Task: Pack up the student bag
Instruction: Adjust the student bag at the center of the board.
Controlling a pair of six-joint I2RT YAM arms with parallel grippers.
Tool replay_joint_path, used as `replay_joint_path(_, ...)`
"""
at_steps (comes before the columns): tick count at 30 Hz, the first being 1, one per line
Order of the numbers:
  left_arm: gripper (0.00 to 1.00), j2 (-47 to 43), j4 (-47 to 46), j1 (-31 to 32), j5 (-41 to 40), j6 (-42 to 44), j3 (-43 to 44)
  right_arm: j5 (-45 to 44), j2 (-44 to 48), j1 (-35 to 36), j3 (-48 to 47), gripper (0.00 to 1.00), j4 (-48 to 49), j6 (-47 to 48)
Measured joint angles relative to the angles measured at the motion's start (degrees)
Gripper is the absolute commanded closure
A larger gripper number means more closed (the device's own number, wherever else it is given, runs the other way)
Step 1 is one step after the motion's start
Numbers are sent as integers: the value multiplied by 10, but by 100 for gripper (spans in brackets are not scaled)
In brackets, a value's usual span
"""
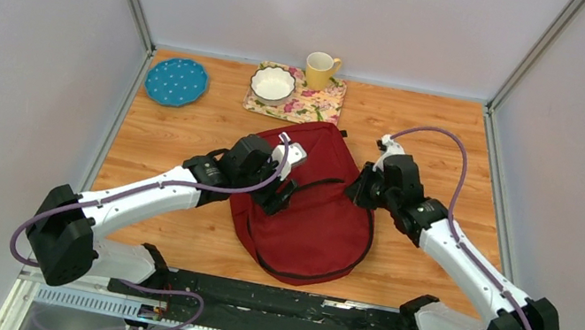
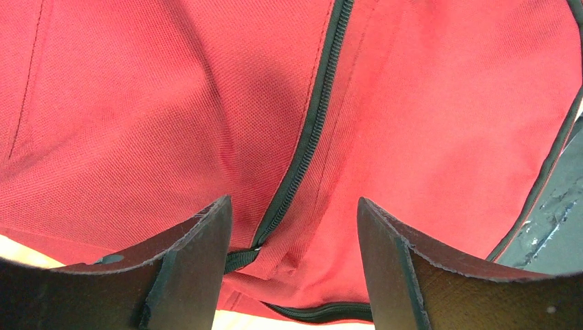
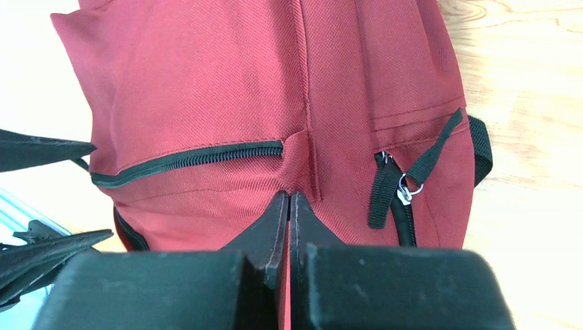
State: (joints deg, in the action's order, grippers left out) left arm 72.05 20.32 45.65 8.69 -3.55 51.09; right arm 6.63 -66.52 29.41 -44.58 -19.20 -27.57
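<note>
The student bag, a dark red backpack with black zippers, lies flat in the middle of the wooden table. My left gripper hovers open over its left side. In the left wrist view the fingers straddle a black zipper line on the bag, with nothing between them. My right gripper is at the bag's right edge. In the right wrist view its tips are shut together on a pinch of the bag's red fabric, left of a zipper pull.
At the back of the table a floral mat carries a white bowl and a yellow mug. A blue dotted plate lies at the back left. Grey walls close in both sides.
</note>
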Motion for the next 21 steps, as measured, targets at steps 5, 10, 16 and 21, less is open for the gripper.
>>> replay_joint_path(5,26,0,-2,0,3,0,0,9,59,0,35,100,6,4)
replay_joint_path(10,25,-1,-15,0,15,0,0,22,101,0,74,100,12,15)
replay_joint_path(16,25,18,-37,0,54,2,11,72,166,-1,136,100,69,34)
replay_joint_path(21,24,53,-60,0,101,3,19,97,206,-1,157,100,82,46)
